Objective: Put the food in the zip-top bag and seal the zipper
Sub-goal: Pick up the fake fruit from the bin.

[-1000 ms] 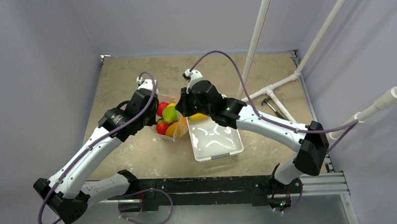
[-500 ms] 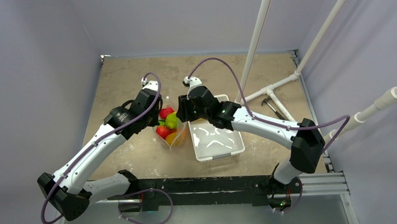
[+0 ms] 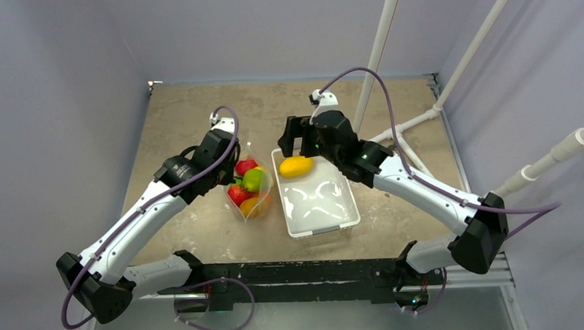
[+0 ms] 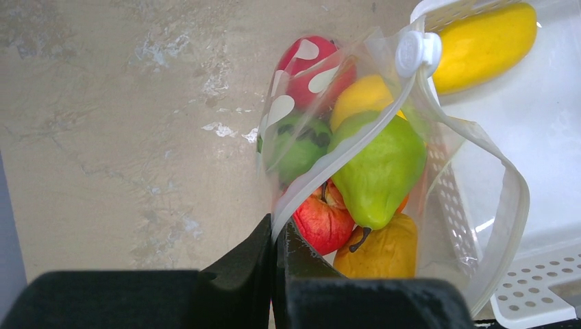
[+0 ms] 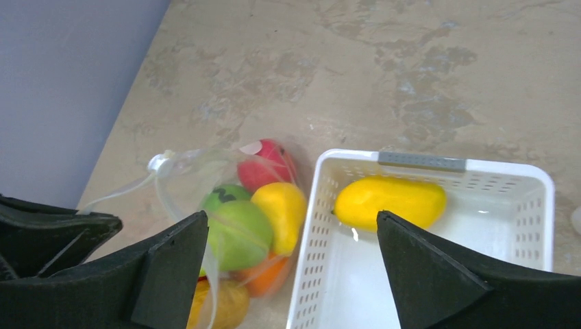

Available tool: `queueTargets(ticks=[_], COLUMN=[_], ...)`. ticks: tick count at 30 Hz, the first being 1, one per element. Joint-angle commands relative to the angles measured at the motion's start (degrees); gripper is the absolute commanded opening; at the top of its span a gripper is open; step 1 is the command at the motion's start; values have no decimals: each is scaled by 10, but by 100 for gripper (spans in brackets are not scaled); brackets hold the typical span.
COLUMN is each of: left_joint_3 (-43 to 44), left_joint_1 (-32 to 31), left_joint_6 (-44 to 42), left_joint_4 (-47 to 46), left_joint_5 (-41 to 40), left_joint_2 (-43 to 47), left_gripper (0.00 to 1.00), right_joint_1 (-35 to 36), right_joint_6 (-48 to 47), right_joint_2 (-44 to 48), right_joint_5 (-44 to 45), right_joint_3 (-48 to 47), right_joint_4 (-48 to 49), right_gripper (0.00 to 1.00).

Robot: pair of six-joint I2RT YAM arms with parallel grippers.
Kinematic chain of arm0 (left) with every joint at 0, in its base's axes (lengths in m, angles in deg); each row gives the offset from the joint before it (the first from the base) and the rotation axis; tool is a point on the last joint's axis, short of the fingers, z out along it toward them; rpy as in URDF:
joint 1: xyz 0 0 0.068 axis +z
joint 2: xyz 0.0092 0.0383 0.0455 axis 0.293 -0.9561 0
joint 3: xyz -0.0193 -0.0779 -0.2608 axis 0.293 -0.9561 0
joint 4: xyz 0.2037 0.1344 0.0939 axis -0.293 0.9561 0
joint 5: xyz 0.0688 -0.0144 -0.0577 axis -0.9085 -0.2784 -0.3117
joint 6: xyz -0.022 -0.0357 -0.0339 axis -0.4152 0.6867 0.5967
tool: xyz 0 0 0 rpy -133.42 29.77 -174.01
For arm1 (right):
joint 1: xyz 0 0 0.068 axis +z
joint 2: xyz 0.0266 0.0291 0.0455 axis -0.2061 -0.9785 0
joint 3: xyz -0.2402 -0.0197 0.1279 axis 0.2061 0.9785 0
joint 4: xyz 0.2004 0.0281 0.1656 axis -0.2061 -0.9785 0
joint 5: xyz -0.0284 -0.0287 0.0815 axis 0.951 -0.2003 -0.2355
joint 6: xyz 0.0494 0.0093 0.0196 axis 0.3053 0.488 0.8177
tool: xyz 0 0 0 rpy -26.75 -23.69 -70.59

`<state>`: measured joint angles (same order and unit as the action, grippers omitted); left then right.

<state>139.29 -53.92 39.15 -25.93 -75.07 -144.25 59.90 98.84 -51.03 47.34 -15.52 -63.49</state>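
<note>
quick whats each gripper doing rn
left gripper: shut on the bag edge
right gripper: open, holding nothing

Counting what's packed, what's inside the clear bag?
Red, green, yellow and orange fruits fill the zip-top bag; any pieces beneath them are covered.

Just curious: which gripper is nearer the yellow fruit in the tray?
Right. The right gripper hangs open well above the yellow fruit; the left gripper pinches the bag, beside the tray.

arms (image 3: 126, 237): white links, black joints | cables (image 3: 358, 69): purple | fingers (image 5: 425, 274): black
</note>
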Motion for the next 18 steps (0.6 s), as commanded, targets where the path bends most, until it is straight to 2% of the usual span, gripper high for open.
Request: queueTargets(ticks=[1, 9, 14, 18], left_joint_3=[23, 15, 15, 13], left_joint_1=[-2, -2, -2, -2], left_joint_6=[-14, -13, -16, -16], left_joint_4=[-23, -33, -33, -33], left_joint_5=[-1, 7, 8, 8], left_joint_2=[-6, -7, -5, -1], left_gripper=[0, 0, 0, 0], right_joint_1=[-23, -42, -43, -46], right_joint_6=[9, 78, 126, 168], right_joint_2=[19, 24, 18, -2], right_joint_5=[-3, -24, -59, -69], right_joint_3=[41, 107, 159, 176], right_joint_4=[20, 73, 138, 168], right_gripper=[99, 99, 99, 96])
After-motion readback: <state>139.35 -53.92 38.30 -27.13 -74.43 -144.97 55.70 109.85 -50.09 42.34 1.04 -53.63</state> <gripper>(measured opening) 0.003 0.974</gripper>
